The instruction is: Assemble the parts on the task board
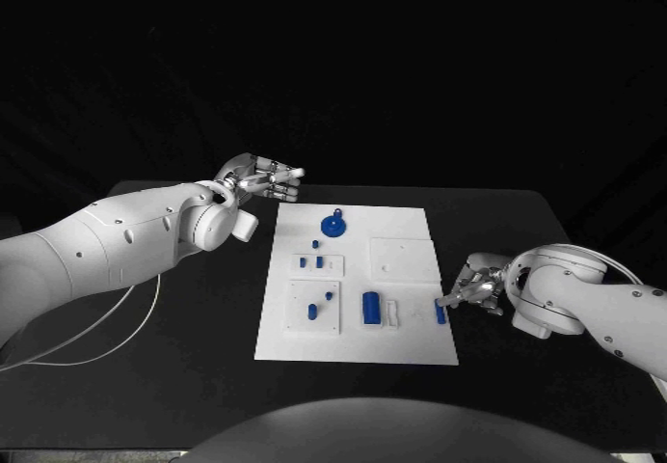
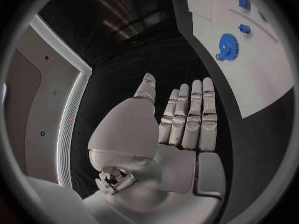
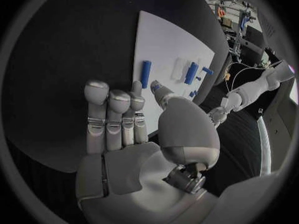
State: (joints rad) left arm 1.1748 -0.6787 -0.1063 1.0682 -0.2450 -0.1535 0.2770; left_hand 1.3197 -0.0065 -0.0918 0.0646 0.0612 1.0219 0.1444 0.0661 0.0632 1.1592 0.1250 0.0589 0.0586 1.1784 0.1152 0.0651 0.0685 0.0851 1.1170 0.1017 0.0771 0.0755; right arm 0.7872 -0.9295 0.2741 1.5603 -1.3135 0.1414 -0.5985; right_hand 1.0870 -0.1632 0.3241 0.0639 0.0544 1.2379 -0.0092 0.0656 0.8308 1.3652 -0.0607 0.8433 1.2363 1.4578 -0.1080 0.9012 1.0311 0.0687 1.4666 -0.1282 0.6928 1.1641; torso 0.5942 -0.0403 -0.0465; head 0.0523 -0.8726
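- Head view, starting at our left: our left hand (image 1: 261, 179) hovers off the task board's (image 1: 411, 347) far left corner, fingers straight and side by side, holding nothing.
- Just right of that hand, a blue gear (image 1: 333, 226) lies on the board; nearer us, small blue pegs (image 1: 317, 258) sit in raised white blocks.
- Mid-board, a blue cylinder (image 1: 371, 307) lies beside a white piece.
- Our right hand (image 1: 477, 288) hovers over the board's right edge, a small blue pin (image 1: 440, 313) by its fingertips; whether it is pinched we cannot tell.
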